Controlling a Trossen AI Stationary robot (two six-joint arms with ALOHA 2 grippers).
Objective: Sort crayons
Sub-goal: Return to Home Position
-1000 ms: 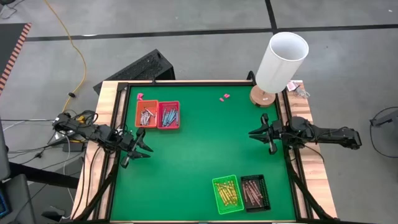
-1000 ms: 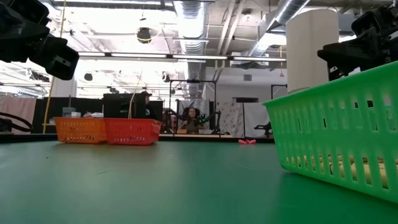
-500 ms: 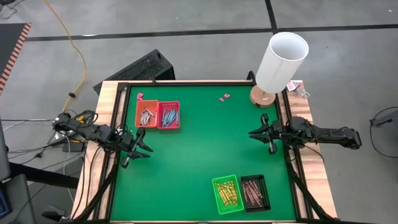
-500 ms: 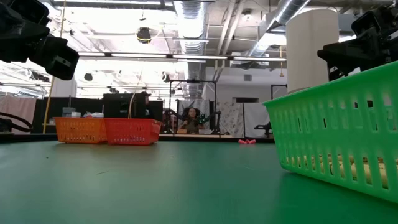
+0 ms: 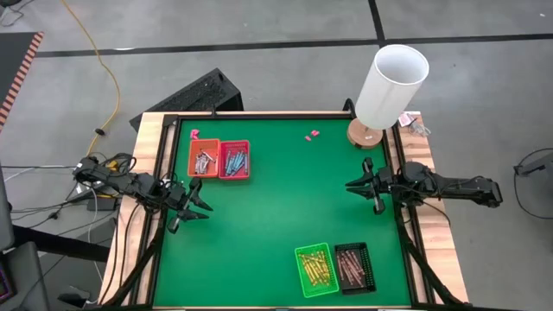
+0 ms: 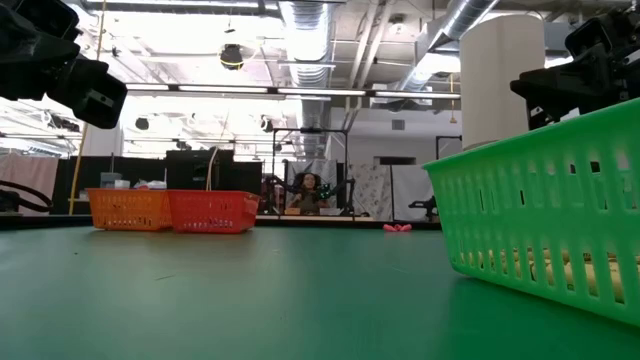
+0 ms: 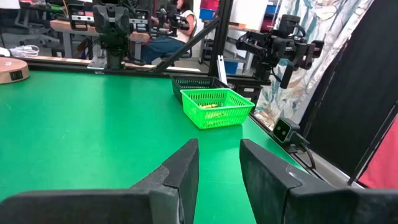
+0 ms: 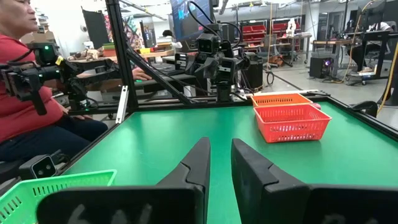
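I count four bins on the desk: one orange bin, one red bin, one green bin and one black bin. Each holds a heap of crayons, too small and tangled to number. There are three pink scraps, one apart from the other two. One white cylinder is here. I have one left end effector and one right end effector.

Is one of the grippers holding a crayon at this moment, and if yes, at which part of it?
Nothing is held. The left gripper and the right gripper are both open, and only the green table shows in each gap.
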